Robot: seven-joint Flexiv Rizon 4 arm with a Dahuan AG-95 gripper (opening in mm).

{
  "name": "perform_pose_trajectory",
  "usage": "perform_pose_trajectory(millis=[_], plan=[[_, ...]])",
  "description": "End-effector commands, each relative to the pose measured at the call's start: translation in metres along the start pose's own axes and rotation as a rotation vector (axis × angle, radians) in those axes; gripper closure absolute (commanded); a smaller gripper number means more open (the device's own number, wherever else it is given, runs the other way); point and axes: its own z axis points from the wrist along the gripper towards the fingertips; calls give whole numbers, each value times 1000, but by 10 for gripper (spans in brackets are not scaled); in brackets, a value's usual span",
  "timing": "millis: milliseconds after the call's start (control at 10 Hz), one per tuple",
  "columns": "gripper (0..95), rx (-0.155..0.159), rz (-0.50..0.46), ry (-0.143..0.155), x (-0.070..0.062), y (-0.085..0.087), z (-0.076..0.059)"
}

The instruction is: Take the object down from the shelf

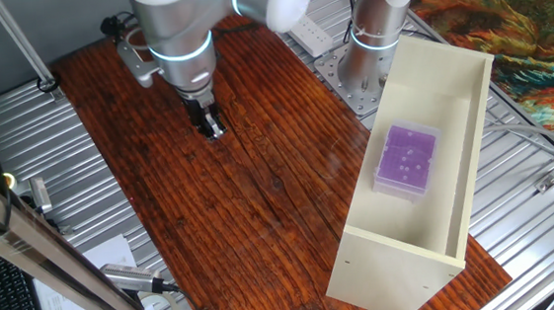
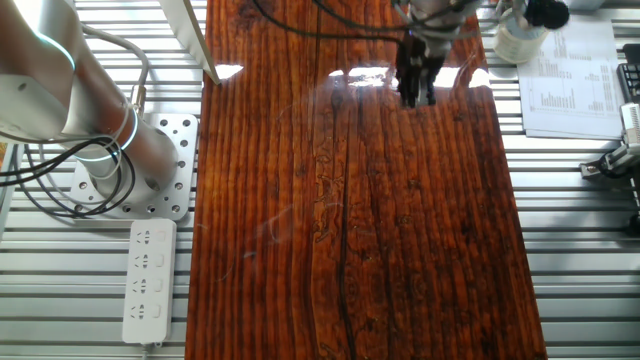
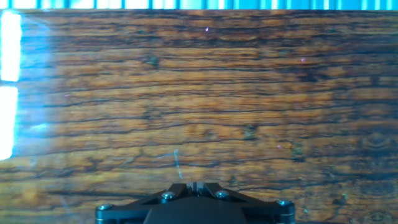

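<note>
The purple box [image 1: 406,159] with pale dots lies flat inside the cream shelf [image 1: 474,139] at the right of one fixed view. My gripper [image 1: 212,126] hangs over the bare wooden table, far to the left of the shelf. Its fingers are pressed together and hold nothing. In the other fixed view the gripper [image 2: 415,92] is near the far edge of the table; only an edge of the shelf shows there, and the box is out of view. The hand view shows the shut gripper [image 3: 193,185] above bare wood only.
The arm's base [image 1: 369,59] stands on a metal plate behind the shelf. A power strip [image 2: 148,280] lies beside the table. Papers [image 2: 570,80] and a white cup [image 2: 520,40] sit past the table's far corner. A keyboard [image 1: 7,305] is at the near left.
</note>
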Motion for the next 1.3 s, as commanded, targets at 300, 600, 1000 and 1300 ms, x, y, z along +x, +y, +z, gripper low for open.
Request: perform_pose_trajectory(millis=[300, 600, 1000, 1300], plan=[[950, 2, -50, -2, 2, 7, 0], [950, 2, -81, 2, 2, 7, 0], [950, 7, -85, 3, 2, 7, 0], [950, 8, -89, 3, 2, 7, 0]])
